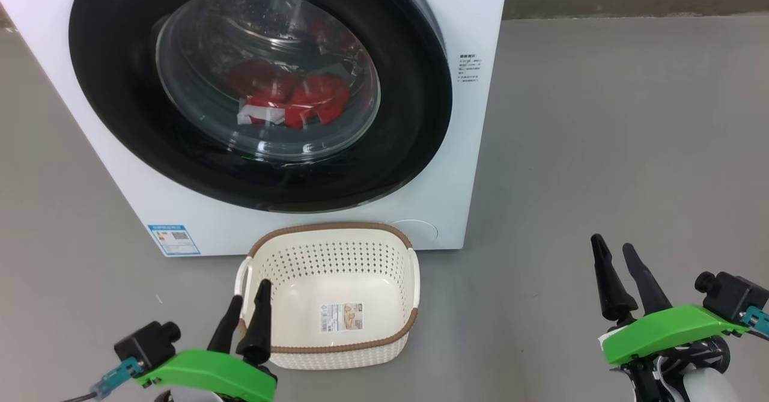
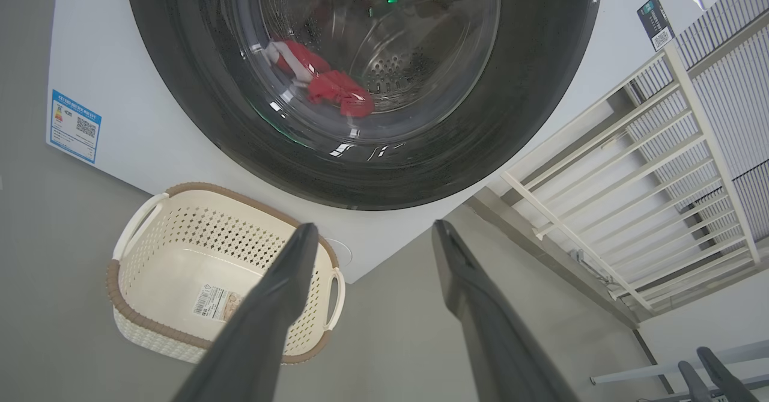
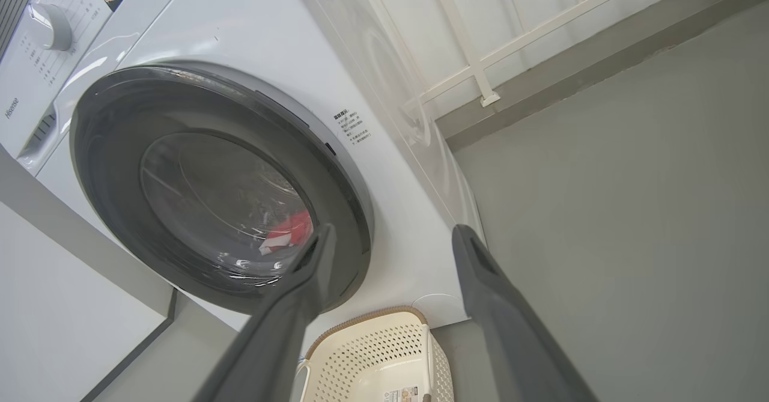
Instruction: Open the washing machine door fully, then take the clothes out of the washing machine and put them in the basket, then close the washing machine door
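Red clothes (image 1: 312, 98) behind the door (image 1: 108, 59) lie well beyond left hand (image 1: 249, 292) and right hand (image 1: 611, 243), both spread.

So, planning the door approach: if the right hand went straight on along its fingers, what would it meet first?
Probably the right hand would reach the front panel of the white boxy washing machine, beside its round glossy black-rimmed glass door, not the door; depth is unclear.

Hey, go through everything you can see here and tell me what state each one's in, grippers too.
washing machine door: across the opening, not swung open.
clothes: inside the washing machine, behind the door.
basket: upright on the floor, empty.
left gripper: open, holding nothing.
right gripper: open, holding nothing.
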Available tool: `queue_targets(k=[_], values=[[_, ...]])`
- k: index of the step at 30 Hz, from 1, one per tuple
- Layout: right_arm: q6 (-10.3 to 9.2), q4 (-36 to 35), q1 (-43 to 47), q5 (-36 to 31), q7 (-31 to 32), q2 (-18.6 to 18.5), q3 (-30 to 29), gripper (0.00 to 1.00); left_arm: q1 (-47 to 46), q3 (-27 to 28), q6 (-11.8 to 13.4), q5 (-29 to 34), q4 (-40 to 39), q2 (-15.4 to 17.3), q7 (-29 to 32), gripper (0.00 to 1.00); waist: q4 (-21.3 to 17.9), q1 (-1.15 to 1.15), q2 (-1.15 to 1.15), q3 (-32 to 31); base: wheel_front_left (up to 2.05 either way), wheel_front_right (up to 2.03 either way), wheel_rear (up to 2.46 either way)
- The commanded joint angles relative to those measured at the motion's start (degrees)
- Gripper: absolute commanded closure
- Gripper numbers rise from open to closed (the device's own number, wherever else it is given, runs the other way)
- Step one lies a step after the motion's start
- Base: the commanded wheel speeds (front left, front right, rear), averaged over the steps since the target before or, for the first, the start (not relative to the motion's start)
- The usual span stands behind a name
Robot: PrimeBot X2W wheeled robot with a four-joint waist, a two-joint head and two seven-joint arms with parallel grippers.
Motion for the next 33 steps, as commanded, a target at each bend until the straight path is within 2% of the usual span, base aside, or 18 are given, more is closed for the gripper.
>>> queue_targets(k=[1, 10, 33], values=[[-0.02, -1.9, -3.3, -1.8, -0.8, -0.6, 0.4, 0.00, -3.1, 0.6, 0.2, 1.8, -1.3, 1.0, -0.9, 0.00, 0.0, -0.01, 0.00, 0.0, 0.00, 0.00, 0.00], [-0.03, -2.9, -4.0, -10.6, -2.3, -0.8, -0.1, 0.00, -4.4, -0.9, 1.0, 9.1, -0.9, 1.1, -2.4, 0.00, 0.0, -0.01, 0.00, -0.2, 0.00, 0.00, 0.00], [-0.04, -4.7, -6.3, -25.9, -6.2, -1.2, 0.1, 0.00, -8.0, -2.6, 4.0, 24.2, -0.4, 1.5, -6.3, 0.00, 0.4, -0.01, 0.00, -0.3, 0.00, 0.00, 0.00]])
